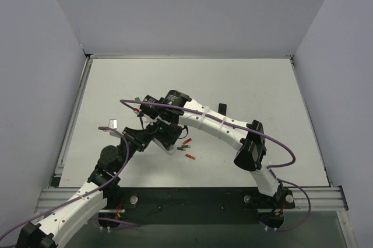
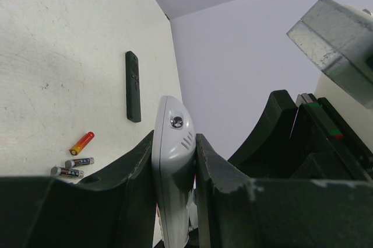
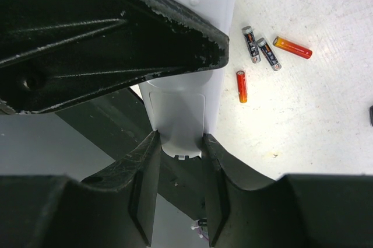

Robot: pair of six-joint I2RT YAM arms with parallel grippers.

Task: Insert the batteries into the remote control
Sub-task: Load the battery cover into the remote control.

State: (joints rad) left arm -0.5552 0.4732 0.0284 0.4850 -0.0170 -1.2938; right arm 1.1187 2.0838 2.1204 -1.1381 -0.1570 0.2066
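Observation:
My left gripper (image 2: 173, 143) is shut on the white remote control (image 2: 173, 166) and holds it edge-on above the table. My right gripper (image 3: 180, 137) is shut on the battery cover (image 3: 178, 116) at the end of the remote's plain white back (image 3: 201, 3); the cover's clip end sticks out between the fingers. Both grippers meet mid-table in the top view: left (image 1: 163, 135), right (image 1: 169, 122). Two slim black-and-silver batteries (image 3: 250, 44) (image 3: 268, 53) lie side by side on the table; they also show in the left wrist view (image 2: 80, 161) (image 2: 67, 172).
Two red cells (image 3: 292, 47) (image 3: 241, 86) lie by the black-and-silver ones, one also in the left wrist view (image 2: 82, 142). A slim black remote (image 2: 133, 86) lies further off, also in the top view (image 1: 222, 108). A small pale object (image 1: 112, 124) sits at the left.

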